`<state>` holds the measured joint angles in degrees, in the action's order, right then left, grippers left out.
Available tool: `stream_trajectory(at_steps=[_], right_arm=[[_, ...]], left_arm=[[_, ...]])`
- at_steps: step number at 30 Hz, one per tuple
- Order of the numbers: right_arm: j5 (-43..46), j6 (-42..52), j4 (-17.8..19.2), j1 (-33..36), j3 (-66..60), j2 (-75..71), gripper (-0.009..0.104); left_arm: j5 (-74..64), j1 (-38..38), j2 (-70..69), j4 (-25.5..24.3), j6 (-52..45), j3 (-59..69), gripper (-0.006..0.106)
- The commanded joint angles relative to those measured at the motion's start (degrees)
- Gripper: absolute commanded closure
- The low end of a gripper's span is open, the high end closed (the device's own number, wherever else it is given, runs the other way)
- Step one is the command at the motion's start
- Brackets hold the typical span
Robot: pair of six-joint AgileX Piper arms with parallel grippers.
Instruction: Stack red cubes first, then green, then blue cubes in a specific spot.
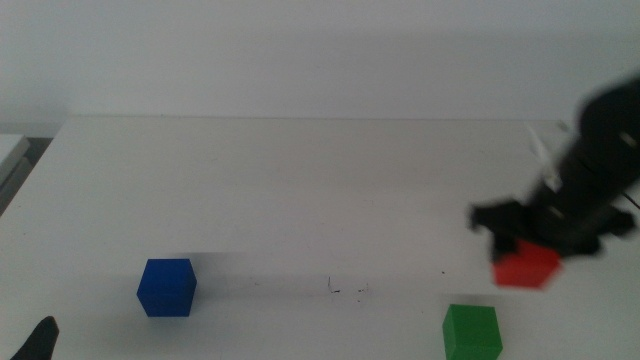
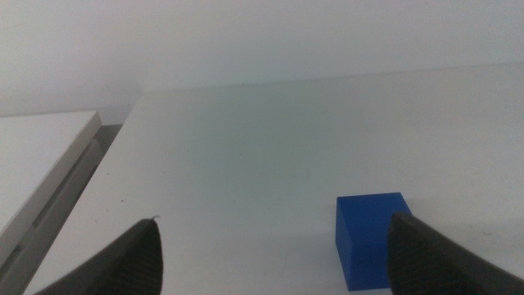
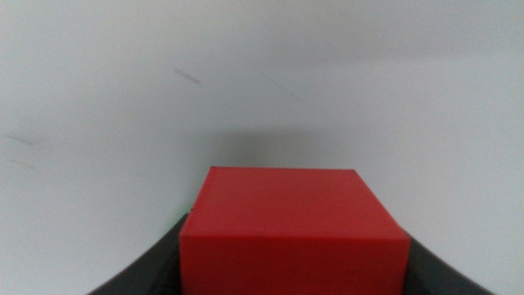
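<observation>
My right gripper (image 1: 532, 248) comes in from the right, blurred by motion, and is shut on the red cube (image 1: 526, 270). The right wrist view shows the red cube (image 3: 293, 229) filling the space between the two dark jaws. In front of it, near the table's front edge, sits the green cube (image 1: 472, 332). Far to the left is the blue cube (image 1: 167, 287). Faint dark pen marks (image 1: 345, 288) on the white tabletop show the specific spot, between the blue and green cubes. My left gripper (image 2: 278, 254) waits open at the front left, with the blue cube (image 2: 372, 238) just beyond one jaw.
The white table (image 1: 300, 180) ends at a pale wall behind. A grey-white ledge (image 2: 41, 164) runs beside the table's left edge.
</observation>
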<state>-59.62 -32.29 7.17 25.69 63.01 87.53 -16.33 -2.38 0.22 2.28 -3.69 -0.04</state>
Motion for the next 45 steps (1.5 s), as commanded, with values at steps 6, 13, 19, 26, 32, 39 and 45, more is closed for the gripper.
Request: stream_trajectory(at_steps=[6,13,19,26,32,39,45], right_arm=[[-6.86,-7.28,1.6,11.75,22.98,17.45,0.092],[-8.09,-9.43,1.19,17.15,38.0,30.51,0.092],[-7.01,-11.67,1.63,18.14,39.32,34.74,0.092],[-5.32,-12.7,1.75,18.14,39.32,37.39,0.092],[-5.32,-13.78,2.05,18.14,39.32,38.66,0.092],[-5.63,-16.0,3.27,18.14,39.32,39.28,0.092],[-5.86,-17.01,3.63,18.14,39.32,39.42,0.092]], left_arm=[[0.71,0.08,-0.22,0.13,0.02,0.04,0.007],[0.71,0.08,-0.22,0.13,0.02,0.04,0.007],[0.71,0.08,-0.22,0.13,0.02,0.04,0.007],[0.71,0.08,-0.22,0.13,0.02,0.04,0.007],[0.71,0.08,-0.22,0.13,0.02,0.04,0.007],[0.71,0.08,-0.22,0.13,0.02,0.04,0.007],[0.71,0.08,-0.22,0.13,0.02,0.04,0.007]])
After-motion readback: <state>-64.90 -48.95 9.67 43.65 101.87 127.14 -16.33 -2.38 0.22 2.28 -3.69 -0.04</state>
